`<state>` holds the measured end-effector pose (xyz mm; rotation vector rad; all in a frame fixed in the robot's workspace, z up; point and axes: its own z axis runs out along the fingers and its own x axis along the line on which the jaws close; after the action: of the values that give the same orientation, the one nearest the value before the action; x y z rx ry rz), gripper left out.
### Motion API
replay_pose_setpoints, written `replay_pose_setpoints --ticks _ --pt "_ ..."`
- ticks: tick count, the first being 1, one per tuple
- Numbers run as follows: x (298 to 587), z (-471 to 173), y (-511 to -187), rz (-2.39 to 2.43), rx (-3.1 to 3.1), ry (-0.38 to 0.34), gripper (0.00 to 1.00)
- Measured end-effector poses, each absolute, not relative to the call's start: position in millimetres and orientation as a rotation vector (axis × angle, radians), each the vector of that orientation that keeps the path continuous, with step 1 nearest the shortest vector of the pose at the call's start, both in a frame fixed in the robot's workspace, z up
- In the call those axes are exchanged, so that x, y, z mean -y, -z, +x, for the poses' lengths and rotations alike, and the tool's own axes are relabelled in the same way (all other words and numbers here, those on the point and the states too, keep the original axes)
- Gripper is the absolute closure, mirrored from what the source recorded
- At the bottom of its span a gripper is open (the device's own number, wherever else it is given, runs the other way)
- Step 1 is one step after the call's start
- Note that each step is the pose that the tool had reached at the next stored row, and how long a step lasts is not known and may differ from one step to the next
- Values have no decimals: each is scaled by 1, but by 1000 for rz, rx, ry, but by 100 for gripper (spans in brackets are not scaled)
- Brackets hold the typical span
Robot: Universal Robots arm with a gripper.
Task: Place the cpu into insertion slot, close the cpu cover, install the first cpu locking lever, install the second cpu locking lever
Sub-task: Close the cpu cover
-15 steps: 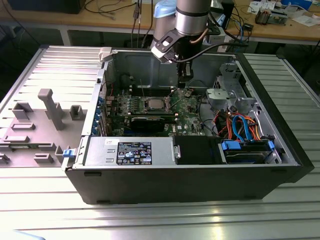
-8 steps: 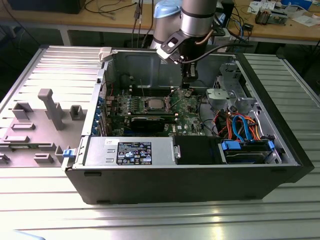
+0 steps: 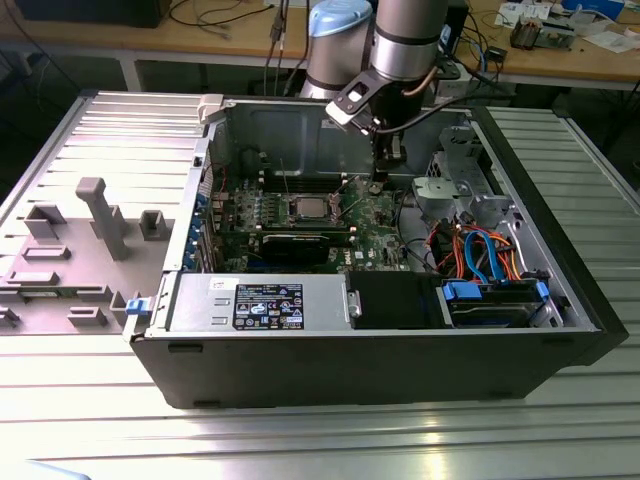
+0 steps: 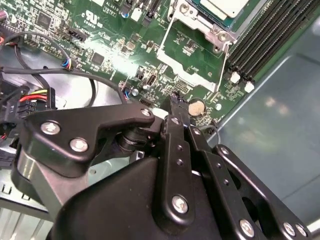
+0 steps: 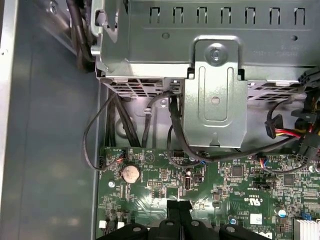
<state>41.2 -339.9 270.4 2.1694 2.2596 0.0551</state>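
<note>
In the exterior view my gripper (image 3: 378, 180) reaches down into the open computer case, just above the green board and to the right of the socket. The cpu (image 3: 307, 207) shows its silver-grey top inside the insertion slot (image 4: 200, 17); the second wrist view catches it as the cpu (image 4: 227, 6). The cpu cover (image 4: 163, 40) looks swung open beside the socket, with green board showing through its window. A thin wire lever (image 4: 223, 55) runs along its edge. My gripper (image 4: 173, 102) (image 5: 179, 205) is shut and holds nothing, hovering near a coin battery (image 4: 196, 106) (image 5: 131, 173).
A metal drive cage (image 5: 215, 100) with cable bundles (image 3: 480, 250) lies on the exterior view's right of the gripper. Memory slots (image 4: 265, 35) run beside the socket. A long black card (image 3: 295, 245) and the power supply (image 3: 260, 300) sit nearer the front. Grey fixtures (image 3: 100, 215) stand outside the case.
</note>
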Motion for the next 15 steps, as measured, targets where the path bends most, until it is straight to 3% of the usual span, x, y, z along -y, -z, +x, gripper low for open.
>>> replay_pose_setpoints --ticks 15 --pt "339 25 -250 2142 -2286 -55 89"
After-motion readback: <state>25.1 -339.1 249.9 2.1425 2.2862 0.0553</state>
